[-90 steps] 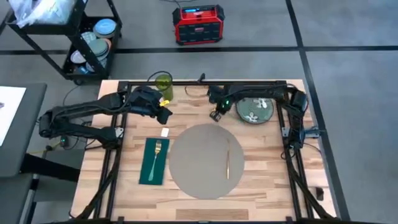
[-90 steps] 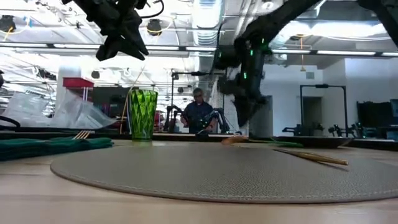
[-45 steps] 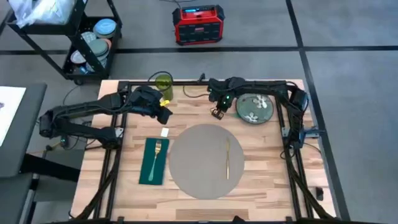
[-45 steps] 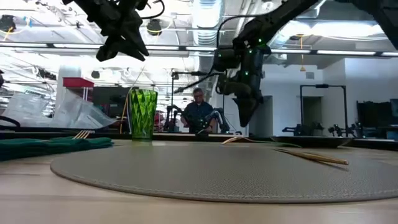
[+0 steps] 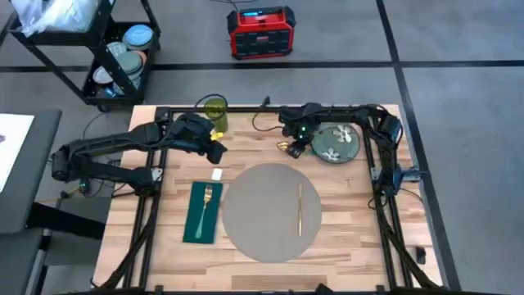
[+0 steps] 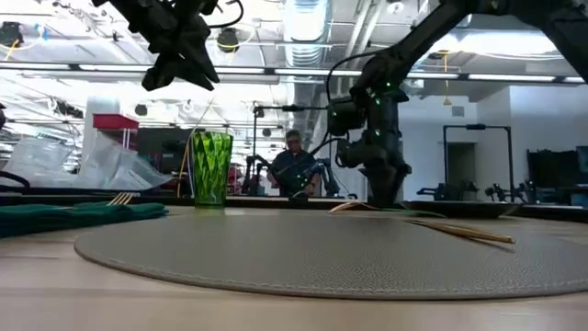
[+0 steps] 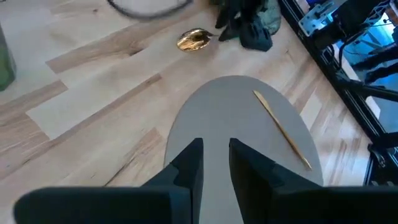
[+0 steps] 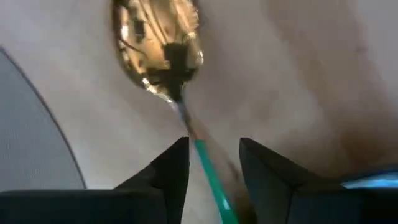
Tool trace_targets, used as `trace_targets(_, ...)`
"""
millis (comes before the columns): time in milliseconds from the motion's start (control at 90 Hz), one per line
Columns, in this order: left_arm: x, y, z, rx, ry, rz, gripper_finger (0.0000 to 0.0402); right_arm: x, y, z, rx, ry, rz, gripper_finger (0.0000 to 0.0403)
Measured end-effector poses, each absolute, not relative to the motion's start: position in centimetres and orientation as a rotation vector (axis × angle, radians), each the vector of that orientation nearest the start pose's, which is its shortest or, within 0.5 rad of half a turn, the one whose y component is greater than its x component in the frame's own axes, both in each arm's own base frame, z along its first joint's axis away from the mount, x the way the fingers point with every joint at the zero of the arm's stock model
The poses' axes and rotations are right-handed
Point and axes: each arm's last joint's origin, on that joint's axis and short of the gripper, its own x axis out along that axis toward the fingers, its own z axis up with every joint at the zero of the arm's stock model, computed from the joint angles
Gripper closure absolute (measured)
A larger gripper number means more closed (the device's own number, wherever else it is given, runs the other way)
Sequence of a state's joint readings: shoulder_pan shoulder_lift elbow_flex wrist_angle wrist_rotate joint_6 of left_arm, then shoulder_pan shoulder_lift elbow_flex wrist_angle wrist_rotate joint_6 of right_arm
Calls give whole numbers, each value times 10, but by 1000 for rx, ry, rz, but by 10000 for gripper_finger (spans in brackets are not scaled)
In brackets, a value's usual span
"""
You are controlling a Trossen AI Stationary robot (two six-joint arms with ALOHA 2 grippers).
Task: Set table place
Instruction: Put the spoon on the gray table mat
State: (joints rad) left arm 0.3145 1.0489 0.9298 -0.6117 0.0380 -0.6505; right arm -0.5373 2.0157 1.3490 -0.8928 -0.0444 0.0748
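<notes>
The right gripper reaches low over the table, just beyond the far edge of the round grey mat, with a gold spoon between its fingers. In the right wrist view the spoon's handle runs between the two dark fingers, with a gap on either side, so the jaws stand apart and are not yet clamped on it. A gold knife lies on the mat's right side, a fork rests on the green cloth just left of the mat, and the floral plate sits beyond the mat, beside the right gripper. The left gripper, jaws slightly apart and empty, hovers beyond the mat's left side, near the green glass. If the fingers close off-centre on the thin handle, the spoon could pivot or slip away across the wood.
</notes>
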Motion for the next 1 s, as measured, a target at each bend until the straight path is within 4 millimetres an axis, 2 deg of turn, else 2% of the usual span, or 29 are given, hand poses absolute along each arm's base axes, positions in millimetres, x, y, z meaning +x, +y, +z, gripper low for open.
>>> trace_targets(133,201,64,298,-725,618,485,343,310,-179,134,526,1509,-472,301)
trace_targets(256,201,64,298,-725,618,486,343,311,-176,137,533,1503,-459,381)
trace_targets(367,201,64,298,-725,617,486,343,314,-169,151,582,1509,-412,397)
trace_targets(511,201,64,298,-725,616,488,343,319,-165,190,804,1358,-264,402)
trace_targets(611,201,64,298,-721,617,487,343,317,-156,206,881,1306,-223,402)
trace_targets(711,201,64,298,-721,617,487,343,315,-141,228,990,1234,-116,402)
trace_targets(778,201,64,298,-721,618,487,343,309,-128,235,1043,1198,-103,402)
trace_targets(867,201,64,298,-731,625,476,343,296,-104,230,1095,1131,-137,402)
trace_targets(1000,201,64,298,-717,629,464,343,267,-59,220,1301,841,-158,403)
